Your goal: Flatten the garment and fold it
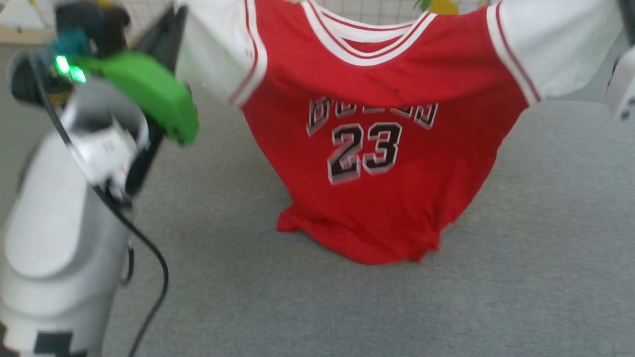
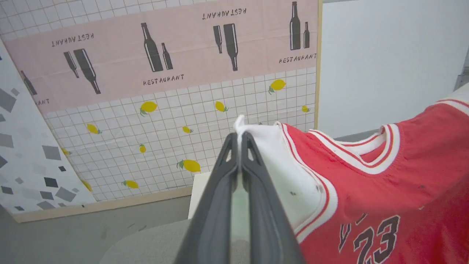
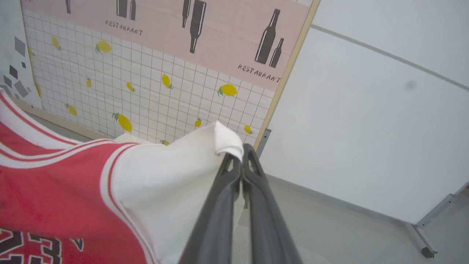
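While its bunched hem rests on the grey surface point(image 1: 496, 277) at six o'clock, the garment point(image 1: 377, 124) hangs spread between the left gripper point(image 2: 240, 138), clamped on the white sleeve at ten o'clock, and the right gripper point(image 3: 242, 151), clamped on the other sleeve at two o'clock, so laying flat and folding both remain.

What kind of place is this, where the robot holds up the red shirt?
Probably a staged test room, not a real restaurant: a printed backdrop panel with bottles and lemons stands beside a plain white wall, and the work surface looks covered in grey cloth.
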Tool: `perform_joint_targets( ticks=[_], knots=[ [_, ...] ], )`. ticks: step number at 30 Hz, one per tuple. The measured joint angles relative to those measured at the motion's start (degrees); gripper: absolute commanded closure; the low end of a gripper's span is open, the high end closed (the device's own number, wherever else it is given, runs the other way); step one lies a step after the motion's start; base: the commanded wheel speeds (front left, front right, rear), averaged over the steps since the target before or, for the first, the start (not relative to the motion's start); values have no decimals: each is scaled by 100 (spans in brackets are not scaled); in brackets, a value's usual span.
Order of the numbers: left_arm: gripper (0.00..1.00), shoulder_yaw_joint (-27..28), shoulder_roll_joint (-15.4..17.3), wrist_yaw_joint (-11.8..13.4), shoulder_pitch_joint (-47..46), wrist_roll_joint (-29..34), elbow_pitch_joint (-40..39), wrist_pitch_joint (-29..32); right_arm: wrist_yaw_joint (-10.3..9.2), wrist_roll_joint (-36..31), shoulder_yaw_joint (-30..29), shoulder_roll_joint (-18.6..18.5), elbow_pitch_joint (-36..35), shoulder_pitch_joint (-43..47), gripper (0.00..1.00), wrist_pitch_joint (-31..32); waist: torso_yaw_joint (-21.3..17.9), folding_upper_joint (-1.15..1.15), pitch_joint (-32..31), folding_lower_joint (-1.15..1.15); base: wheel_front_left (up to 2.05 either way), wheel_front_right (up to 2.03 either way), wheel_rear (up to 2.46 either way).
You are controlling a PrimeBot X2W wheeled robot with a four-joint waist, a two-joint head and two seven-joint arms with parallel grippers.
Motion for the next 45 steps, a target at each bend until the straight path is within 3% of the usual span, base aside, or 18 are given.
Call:
perform_joint_targets(
  ticks=[11, 16, 20, 25, 34, 40, 45],
  knots=[
    [100, 87, -45, -67, -1957, -260, 111, 1116, 0, 132, 914, -218, -125, -1922, 100, 456, -634, 0, -214, 0, 0, 0, 0],
    [100, 134, -83, 78, -2585, -416, 198, 1707, 0, 318, 1303, -190, 10, -2584, 100, 800, -824, 0, 7, 0, 0, 0, 0],
    [100, -22, -91, 136, -2999, -181, 463, 1715, 0, 315, 1424, -145, 354, -3002, 100, 866, -925, 0, 339, 0, 0, 0, 0],
    [100, -79, -296, 344, -3724, 277, 1093, 922, 0, 74, 1470, -70, 894, -3720, 100, 450, -997, 0, 903, 0, 0, 0, 0],
    [100, 114, -502, 929, -5244, 889, 2406, -1039, 0, -509, 2071, 48, 2009, -5277, 100, -694, -1024, 0, 1987, 1, 0, 0, 0],
    [100, 224, -394, 958, -5671, 946, 2792, -1922, 1, -655, 2513, -165, 2439, -5826, 100, -1257, -1000, 0, 2514, 1, 0, 0, 0],
    [100, 201, -231, 670, -5636, 910, 2904, -2379, 2, -600, 2902, -521, 2662, -5884, 100, -1613, -958, 0, 2894, 1, 0, 0, 0]
  ],
)
